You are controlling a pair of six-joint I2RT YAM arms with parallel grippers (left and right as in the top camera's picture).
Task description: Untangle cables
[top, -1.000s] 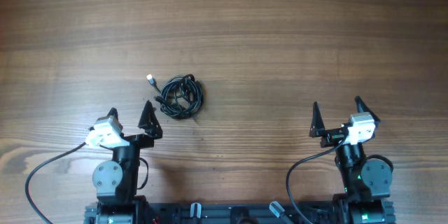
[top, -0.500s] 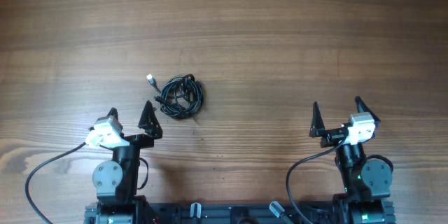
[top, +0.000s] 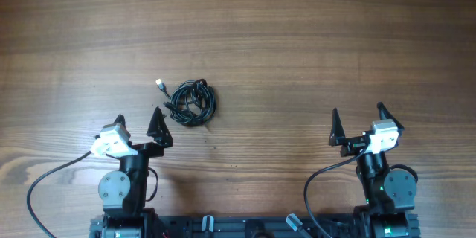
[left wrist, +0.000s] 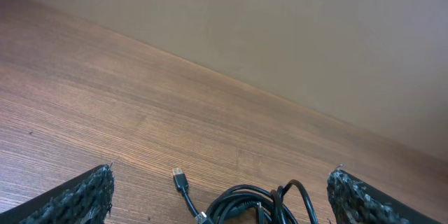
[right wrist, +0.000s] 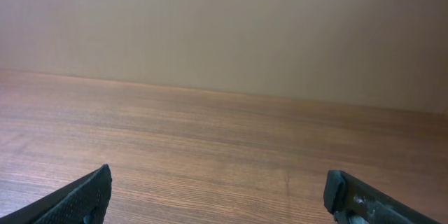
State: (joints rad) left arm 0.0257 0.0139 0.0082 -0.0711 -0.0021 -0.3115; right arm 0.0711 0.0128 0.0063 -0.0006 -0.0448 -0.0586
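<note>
Wood-grain surface (top: 297, 37) fills the overhead view, with a plain beige wall (right wrist: 224, 28) behind it in both wrist views. I log the cables (top: 191, 103) as one small black tangle lying on the surface left of centre, a whitish plug tip (top: 159, 83) sticking out at its upper left, just ahead of my left hand (top: 138, 117) and apart from its fingers. Left hand and right hand (top: 357, 110) both stand spread wide near their bases, the right one well apart from the tangle.

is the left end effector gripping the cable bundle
No, the cables lie coiled on the table, apart from the left end effector, which is open.
</note>
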